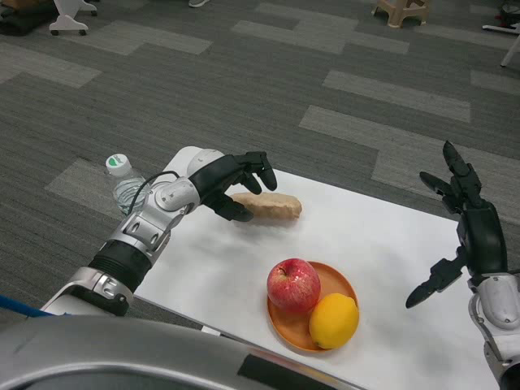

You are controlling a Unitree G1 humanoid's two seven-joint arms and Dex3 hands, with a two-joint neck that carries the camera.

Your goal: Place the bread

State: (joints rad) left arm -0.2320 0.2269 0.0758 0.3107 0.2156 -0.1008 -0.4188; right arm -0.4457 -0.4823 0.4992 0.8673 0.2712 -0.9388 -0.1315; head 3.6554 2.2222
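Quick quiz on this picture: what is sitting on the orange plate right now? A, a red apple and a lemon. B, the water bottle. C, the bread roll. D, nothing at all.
A: the orange plate holds a red apple and a yellow lemon, while the bread lies on the white table at the left hand, and the water bottle stands at the table's far left edge.

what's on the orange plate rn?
On the orange plate: a red apple and a yellow lemon, side by side and touching. No bread there; it lies on the white table at the left hand. Plate surface under the fruit is hidden.
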